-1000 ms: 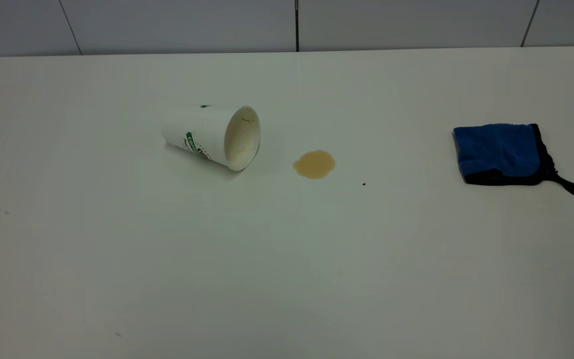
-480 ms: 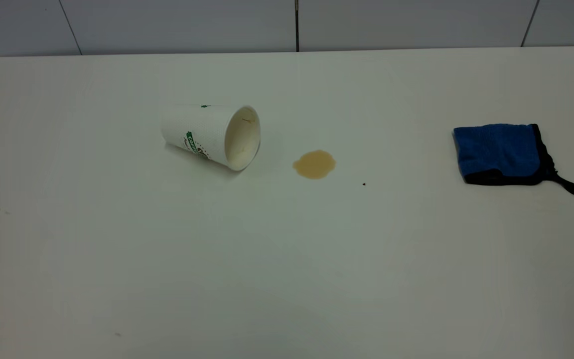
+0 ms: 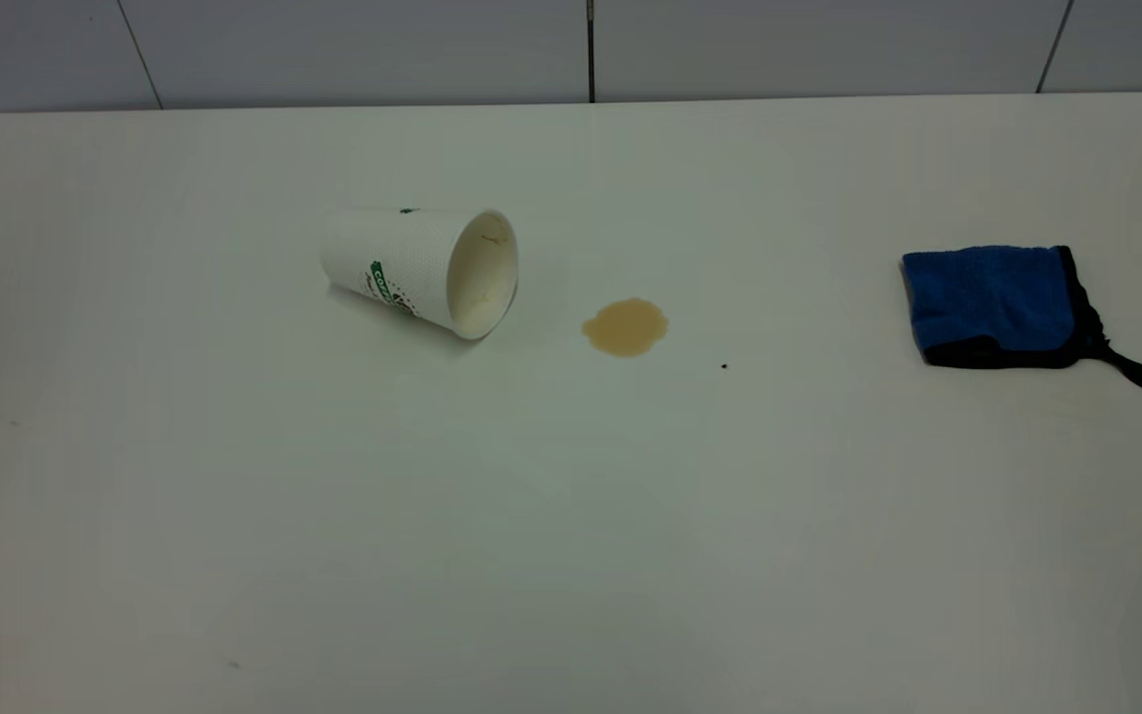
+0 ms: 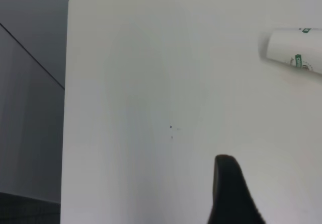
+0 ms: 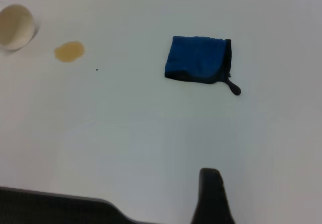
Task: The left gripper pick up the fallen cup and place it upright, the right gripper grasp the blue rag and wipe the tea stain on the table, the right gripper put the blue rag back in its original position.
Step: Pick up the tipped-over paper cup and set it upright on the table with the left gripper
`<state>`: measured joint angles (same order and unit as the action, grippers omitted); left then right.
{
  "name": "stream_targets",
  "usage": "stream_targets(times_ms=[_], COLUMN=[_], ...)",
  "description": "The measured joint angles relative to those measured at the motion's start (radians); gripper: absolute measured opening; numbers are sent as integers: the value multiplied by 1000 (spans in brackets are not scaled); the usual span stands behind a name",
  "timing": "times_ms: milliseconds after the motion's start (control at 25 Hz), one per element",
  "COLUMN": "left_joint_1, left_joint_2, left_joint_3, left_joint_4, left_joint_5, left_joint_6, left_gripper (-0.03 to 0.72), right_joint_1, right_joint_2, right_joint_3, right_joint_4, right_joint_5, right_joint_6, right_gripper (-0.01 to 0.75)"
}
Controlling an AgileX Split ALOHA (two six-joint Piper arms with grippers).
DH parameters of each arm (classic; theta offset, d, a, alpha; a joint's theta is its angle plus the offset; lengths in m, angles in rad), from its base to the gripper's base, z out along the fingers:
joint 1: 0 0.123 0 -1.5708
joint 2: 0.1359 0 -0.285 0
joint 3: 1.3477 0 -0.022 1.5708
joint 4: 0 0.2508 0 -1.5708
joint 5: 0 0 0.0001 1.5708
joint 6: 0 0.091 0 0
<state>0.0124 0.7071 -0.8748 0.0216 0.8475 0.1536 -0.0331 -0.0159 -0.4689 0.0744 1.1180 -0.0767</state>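
On the white bench point(image 3: 571, 555), the tea stain point(image 3: 625, 327) lies just right of the fallen cup point(image 3: 419, 270), whose mouth faces it. A tiny dark speck point(image 3: 724, 366) sits beside the stain; the blue rag point(image 3: 1002, 305) lies well right. Both grippers are open and empty.
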Motion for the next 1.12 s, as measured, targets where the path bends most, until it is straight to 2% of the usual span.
stream_targets(times_ms=[320,480,640,800,1120], left_joint_1=[-16,-108,-212,-329,-546], left_joint_2=[262,369,512,699,1124], left_joint_3=[-20,-22,-42,-99,-312], left_joint_4=[-3,1,65,194,638], left_joint_5=[-166,-242,-277,-293,-233], left_joint_6=[2,2,-26,-145,-571], left_gripper=[472,472,472,472,472], right_joint_1=[0,0,0,0,0], right_joint_2=[0,0,0,0,0], right_joint_3=[0,0,0,0,0], right_joint_4=[0,0,0,0,0], right_joint_5=[0,0,0,0,0], right_joint_6=[0,0,0,0,0], right_gripper=[578,578,578,578,578])
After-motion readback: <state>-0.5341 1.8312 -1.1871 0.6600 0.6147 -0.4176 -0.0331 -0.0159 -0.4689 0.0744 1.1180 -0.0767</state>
